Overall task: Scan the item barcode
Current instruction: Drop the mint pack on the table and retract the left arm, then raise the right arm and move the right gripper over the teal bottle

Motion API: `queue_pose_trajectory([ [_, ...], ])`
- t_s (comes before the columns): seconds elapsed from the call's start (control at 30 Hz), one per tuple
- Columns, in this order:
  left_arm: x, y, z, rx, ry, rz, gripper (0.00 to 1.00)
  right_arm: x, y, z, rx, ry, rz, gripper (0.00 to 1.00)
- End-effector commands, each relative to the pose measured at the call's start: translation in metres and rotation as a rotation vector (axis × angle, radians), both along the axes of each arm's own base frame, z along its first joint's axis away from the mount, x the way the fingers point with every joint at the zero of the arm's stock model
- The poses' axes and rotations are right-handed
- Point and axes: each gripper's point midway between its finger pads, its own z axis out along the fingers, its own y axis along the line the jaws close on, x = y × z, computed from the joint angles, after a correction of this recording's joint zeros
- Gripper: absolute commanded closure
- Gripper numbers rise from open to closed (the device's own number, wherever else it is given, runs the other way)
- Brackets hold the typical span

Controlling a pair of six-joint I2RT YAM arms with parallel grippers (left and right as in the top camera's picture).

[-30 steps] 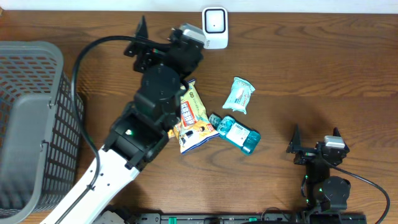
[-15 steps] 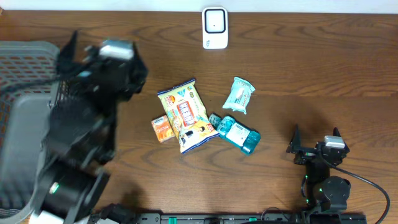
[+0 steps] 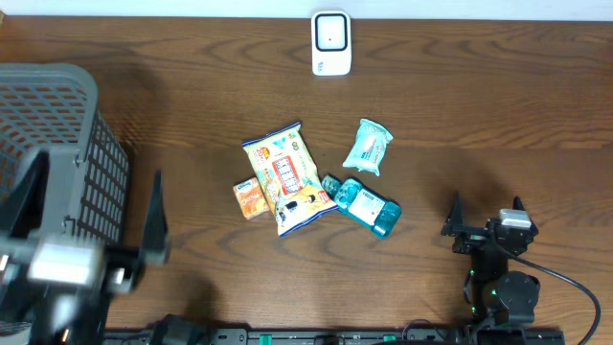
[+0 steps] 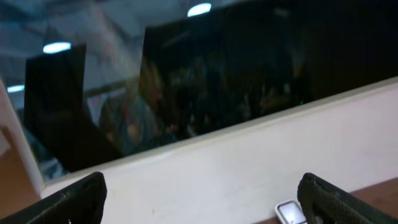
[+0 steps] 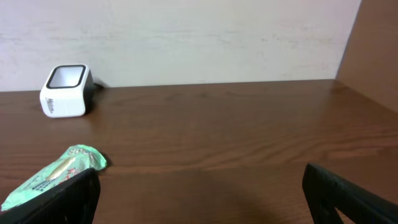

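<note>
Dark brown wooden table [image 3: 498, 105] pushed up against a plain white wall. The left wrist cam is tipped up, so it mostly gets that wall plus a big dark glass pane with ceiling lights reflected in it. A grey mesh basket [image 3: 67, 134] takes up the left edge, and the little white scanner [image 3: 331, 42] stands at the far edge in the middle.

The items are bunched mid-table. There's a yellow snack bag [image 3: 287, 177] with a small orange packet [image 3: 250, 199] touching its left side. A teal pack [image 3: 372, 206] sits right at its lower right corner, and a mint green packet [image 3: 369, 147] lies just beyond that, towards the scanner. Can't tell which one is meant for scanning. All four lie flat on the wood.

The left gripper [image 4: 200, 186] is a blur at the front left, just beside the basket and well apart from the pile. Its jaws are spread wide with nothing in them. The right gripper [image 3: 487, 206] is at the front right, also gaping wide and empty. It points towards the far wall, with the teal pack off to its left and clear wood between them.
</note>
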Motion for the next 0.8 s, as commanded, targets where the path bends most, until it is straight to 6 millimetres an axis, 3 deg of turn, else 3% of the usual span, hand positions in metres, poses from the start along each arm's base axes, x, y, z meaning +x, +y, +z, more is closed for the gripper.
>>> queue_pose_trajectory([
  [0.0,-0.031,-0.004,0.005,-0.001,-0.066,-0.066,0.02,-0.001,-0.004,0.0,-0.015,0.0,-0.017,0.01],
  [0.2,-0.065,0.011,0.006,-0.036,-0.126,-0.012,0.02,0.0,-0.003,0.001,-0.011,-0.005,-0.014,0.01],
  [0.33,-0.076,0.017,0.004,-0.093,-0.143,0.023,0.02,0.0,0.031,0.0,0.196,-0.004,0.17,0.01],
  [0.43,-0.081,0.009,-0.003,-0.066,-0.138,0.005,0.02,-0.006,0.068,0.003,0.528,0.035,0.365,0.01],
  [0.5,-0.086,-0.002,-0.007,-0.04,-0.13,-0.059,0.02,-0.011,0.081,0.005,0.7,0.069,0.427,0.01],
  [0.63,-0.099,-0.023,-0.009,0.009,-0.147,-0.182,0.02,-0.011,0.082,0.005,0.874,0.094,0.412,0.01],
  [0.77,-0.112,-0.026,-0.009,0.018,-0.177,-0.204,0.02,-0.014,0.089,0.008,0.942,0.114,0.447,0.01],
])
